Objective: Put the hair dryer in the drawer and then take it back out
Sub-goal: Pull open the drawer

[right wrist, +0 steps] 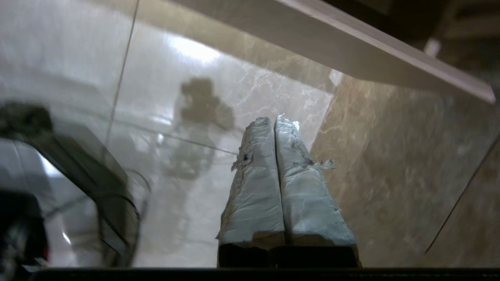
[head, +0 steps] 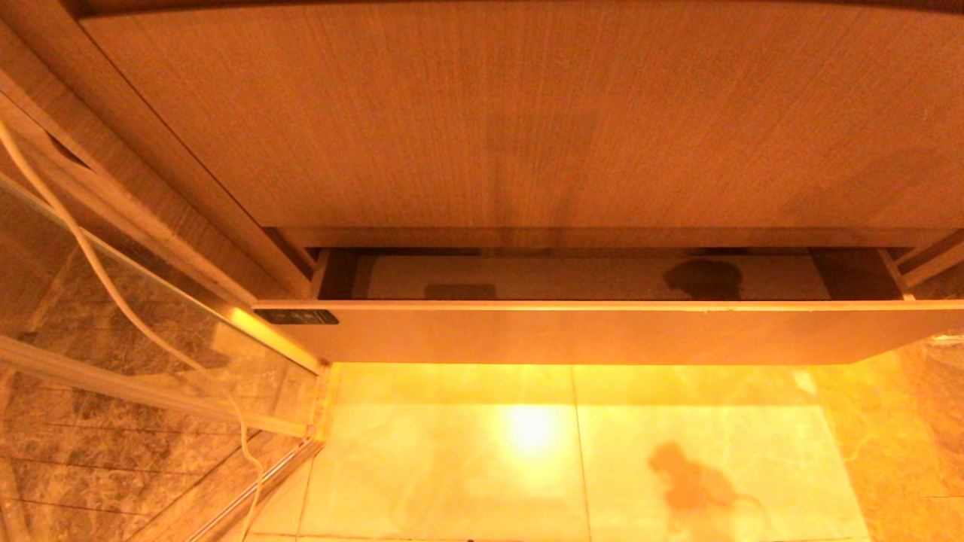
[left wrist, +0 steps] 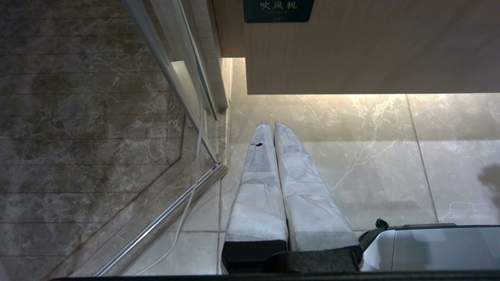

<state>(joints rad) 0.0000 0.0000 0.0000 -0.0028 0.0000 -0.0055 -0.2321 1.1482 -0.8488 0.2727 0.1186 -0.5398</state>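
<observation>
Hair dryer itself shows in none of the 3 views, so I cannot say whether it lies inside the drawer [head: 602, 331], which stands slightly open beneath the wooden cabinet [head: 482, 113]; a dark label [left wrist: 278, 9] marks the drawer front's left end. Left gripper [left wrist: 272, 125] hangs over the floor tiles [left wrist: 371, 156], tips pressed together on nothing; right gripper [right wrist: 273, 121] is likewise clamped empty (near the drawer's right end). Judging by this, the narrow gap needs widening first; hook the front edge squarely and pull straight.
</observation>
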